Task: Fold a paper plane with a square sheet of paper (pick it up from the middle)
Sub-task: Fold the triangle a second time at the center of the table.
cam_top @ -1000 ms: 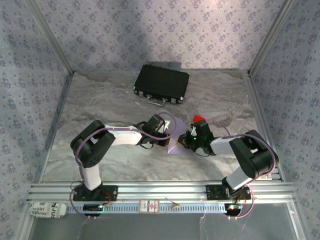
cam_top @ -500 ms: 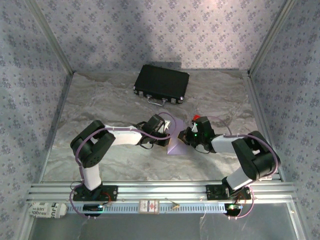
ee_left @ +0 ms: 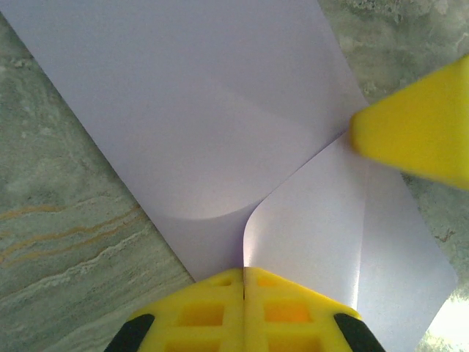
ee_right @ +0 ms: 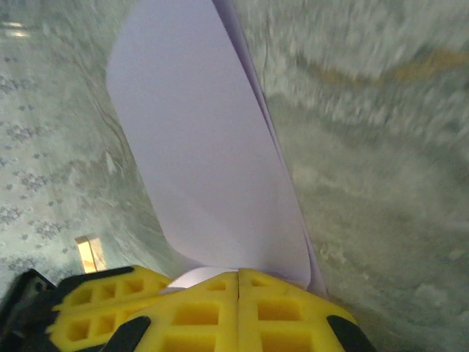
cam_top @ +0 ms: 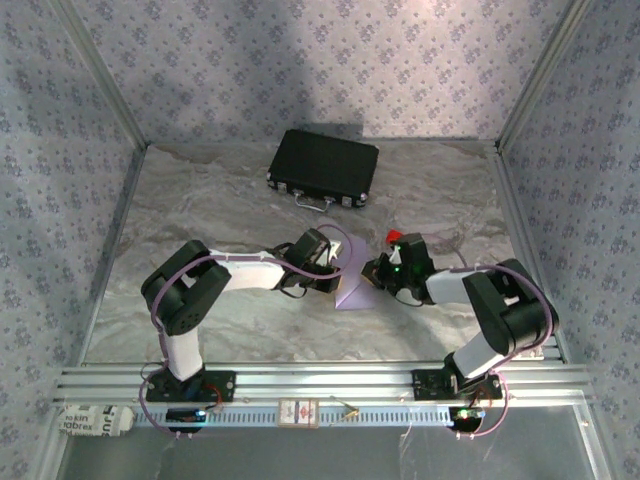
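Square sheet of paper (ee_left: 220, 132), pale lilac, stands on the bench (cam_top: 230, 200) between the arms, left claw (ee_left: 244, 273) and right claw (ee_right: 238, 273) each clenched on an edge; right claw now slightly further right, bowing the sheet, so a fold is forming, still uncreased.

Soft light falls from above; the top view is sharp, with a darker band on the back wall (cam_top: 300, 70). The table (ee_right: 381, 132) looks blurred in the right wrist view.

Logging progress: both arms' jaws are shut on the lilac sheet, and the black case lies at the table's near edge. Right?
No: the top external view shows the black case at the far side of the table. Both jaws are shut on the lilac sheet.
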`<state>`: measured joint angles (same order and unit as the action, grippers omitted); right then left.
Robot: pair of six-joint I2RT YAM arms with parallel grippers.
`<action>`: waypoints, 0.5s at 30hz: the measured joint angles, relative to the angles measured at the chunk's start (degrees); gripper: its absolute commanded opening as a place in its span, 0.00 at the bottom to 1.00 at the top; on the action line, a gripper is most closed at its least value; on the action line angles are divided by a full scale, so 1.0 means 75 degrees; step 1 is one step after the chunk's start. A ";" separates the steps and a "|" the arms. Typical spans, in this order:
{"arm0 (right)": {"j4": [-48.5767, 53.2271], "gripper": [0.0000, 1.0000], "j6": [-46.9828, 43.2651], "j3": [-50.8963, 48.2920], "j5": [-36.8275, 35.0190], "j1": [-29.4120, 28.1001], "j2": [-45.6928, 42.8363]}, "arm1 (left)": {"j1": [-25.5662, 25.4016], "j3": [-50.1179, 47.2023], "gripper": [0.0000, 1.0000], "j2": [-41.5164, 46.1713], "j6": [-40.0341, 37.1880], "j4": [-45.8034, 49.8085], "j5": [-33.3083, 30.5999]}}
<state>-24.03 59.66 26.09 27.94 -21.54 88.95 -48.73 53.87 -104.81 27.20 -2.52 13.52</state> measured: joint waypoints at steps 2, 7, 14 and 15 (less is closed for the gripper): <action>-0.0003 0.00 -0.0015 0.0012 0.0026 0.0137 -0.0023 | 0.0000 0.0000 0.02 0.0000 0.0000 0.0000 0.0003; -0.0087 0.00 -0.0015 -0.0003 0.0050 0.0256 0.0184 | 0.0000 0.0000 0.02 0.0000 0.0000 0.0000 0.0015; -0.0149 0.00 -0.0029 -0.0038 0.0105 0.0283 0.0294 | 0.0000 0.0015 0.02 0.0000 -0.0006 0.0029 0.0020; -0.0073 0.00 -0.0067 -0.0035 0.0076 0.0283 0.0242 | 0.0000 0.0015 0.02 0.0000 -0.0009 0.0032 0.0020</action>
<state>-24.58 59.16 25.82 28.51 -19.42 90.76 -48.73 53.98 -104.81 27.14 -2.28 13.67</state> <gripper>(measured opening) 0.052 0.047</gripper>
